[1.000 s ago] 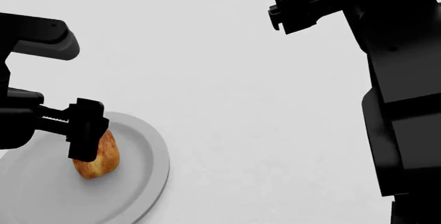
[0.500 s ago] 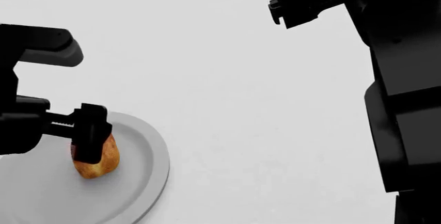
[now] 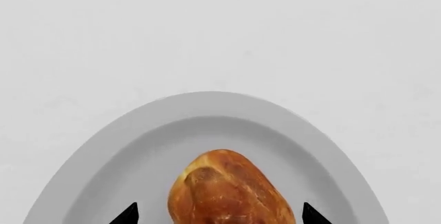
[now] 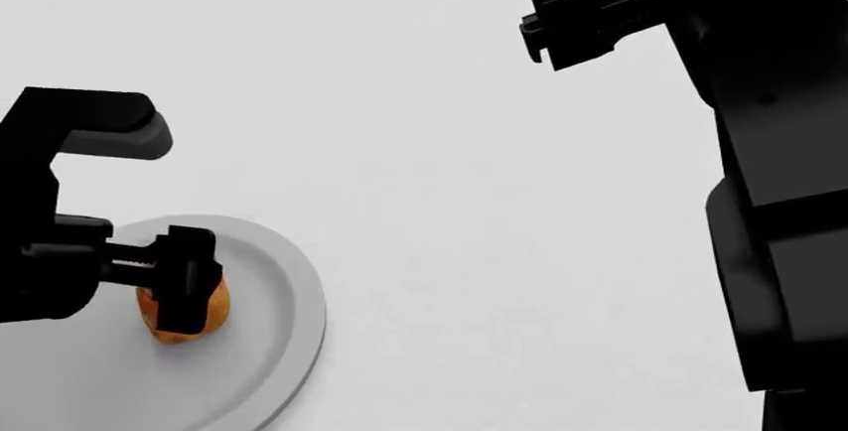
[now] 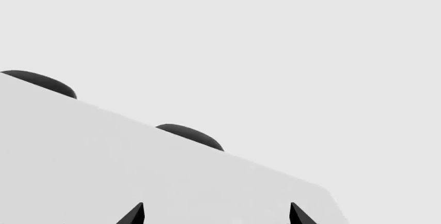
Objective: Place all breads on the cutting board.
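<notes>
Golden-brown roll (image 4: 183, 314) on the round grey plate (image 4: 285, 292), my left gripper (image 3: 219, 214) straddling it.

On the left wrist view I see both fingertips (image 3: 128, 214) spread wide, one on each side of the bread, clear of its crust. My right gripper (image 5: 216, 213) hangs apart at the white cutting board, tips spread and holding nothing. The cutting board shows in the right wrist view.

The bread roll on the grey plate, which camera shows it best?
The left wrist view: the bread roll fills the lower middle unobstructed, lying on the grey plate. In the head view the left end effector hides most of it. The right wrist view shows none of it.
</notes>
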### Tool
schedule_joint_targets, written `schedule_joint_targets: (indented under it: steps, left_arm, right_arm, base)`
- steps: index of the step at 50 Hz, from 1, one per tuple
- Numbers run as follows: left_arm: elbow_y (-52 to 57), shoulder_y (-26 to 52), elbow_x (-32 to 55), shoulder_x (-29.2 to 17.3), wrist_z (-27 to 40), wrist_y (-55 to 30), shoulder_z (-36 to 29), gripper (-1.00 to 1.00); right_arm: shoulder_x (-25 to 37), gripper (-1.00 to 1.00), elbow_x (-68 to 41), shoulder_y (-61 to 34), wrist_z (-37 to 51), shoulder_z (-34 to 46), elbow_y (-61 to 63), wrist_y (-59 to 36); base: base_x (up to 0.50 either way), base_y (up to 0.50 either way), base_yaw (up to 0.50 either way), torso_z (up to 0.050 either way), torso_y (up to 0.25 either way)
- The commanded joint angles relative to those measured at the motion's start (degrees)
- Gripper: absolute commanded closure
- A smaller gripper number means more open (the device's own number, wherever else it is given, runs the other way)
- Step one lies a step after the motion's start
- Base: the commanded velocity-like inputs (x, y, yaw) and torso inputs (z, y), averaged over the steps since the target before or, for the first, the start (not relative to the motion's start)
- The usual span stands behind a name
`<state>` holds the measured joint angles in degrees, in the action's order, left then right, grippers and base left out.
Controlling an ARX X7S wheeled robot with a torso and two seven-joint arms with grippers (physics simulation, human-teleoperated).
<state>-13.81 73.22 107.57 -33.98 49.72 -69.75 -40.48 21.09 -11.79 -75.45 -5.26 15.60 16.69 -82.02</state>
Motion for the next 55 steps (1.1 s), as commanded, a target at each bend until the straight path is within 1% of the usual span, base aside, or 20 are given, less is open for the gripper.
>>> schedule_joint_targets:
  steps: [1, 21, 27, 28, 37, 41, 43, 48, 51, 55]
  left_arm:
    - [-1.5, -0.8, -4.2, 2.0, -5.0, 0.3, 0.6, -1.00]
    - [-1.9, -3.0, -6.2, 2.2, -8.1, 1.6, -0.4, -1.00]
    - [-1.2, -5.1, -5.1, 1.6, -7.5, 1.8, -0.5, -1.00]
    - [-1.0, -5.1, -4.6, 1.5, -7.0, 1.8, -0.3, 1.00]
    - [3.1, -6.1, 0.2, -0.6, -2.0, 2.4, 1.2, 1.00]
    - [6.9, -7.1, 4.0, -2.4, 1.6, 3.0, 2.2, 1.00]
    - [10.5, -7.2, 7.7, -4.0, 5.1, 3.8, 3.3, 1.00]
    - [15.4, -6.3, 12.8, -5.7, 8.6, 4.3, 4.2, 1.00]
    - [17.9, -5.8, 15.5, -6.6, 9.9, 4.5, 4.5, 1.00]
    - [21.4, -5.8, 17.0, -7.5, 10.9, 4.7, 5.0, 1.00]
  right_arm:
    - [-1.0, -1.00, 0.8, 0.2, -1.9, -1.5, 0.9, -0.8]
    - [-0.6, -1.00, 0.2, 0.1, -1.7, -1.4, 2.0, -2.0]
    - [-0.4, -1.00, 0.0, 0.1, -1.6, -1.5, 2.4, -2.5]
    - [-0.5, -1.00, -0.1, -0.1, -1.6, -1.5, 2.5, -2.8]
    - [-0.3, -1.00, -0.6, -1.1, -1.6, -1.8, 3.7, -4.1]
    - [-0.5, -1.00, -0.8, -1.0, -1.4, -2.5, 4.6, -4.8]
    - [-0.7, -1.00, -1.0, -1.0, -1.4, -3.0, 5.5, -5.6]
    - [-1.2, -1.00, -1.5, -1.2, -1.0, -3.6, 6.9, -6.9]
    - [-1.1, -1.00, -2.1, -1.1, -0.7, -3.9, 7.6, -7.5]
    - [-1.0, -1.00, -3.0, -0.9, 0.2, -4.2, 7.8, -7.7]
  base:
    - [0.00, 0.00, 0.00, 0.000, 0.000]
    - [0.00, 0.00, 0.00, 0.000, 0.000]
    - [0.00, 0.00, 0.00, 0.000, 0.000]
    - [0.00, 0.00, 0.00, 0.000, 0.000]
    - [0.00, 0.00, 0.00, 0.000, 0.000]
    - [0.00, 0.00, 0.00, 0.000, 0.000]
    - [0.00, 0.00, 0.00, 0.000, 0.000]
    - [0.00, 0.00, 0.00, 0.000, 0.000]
    - [0.00, 0.00, 0.00, 0.000, 0.000]
    - [0.00, 0.00, 0.00, 0.000, 0.000]
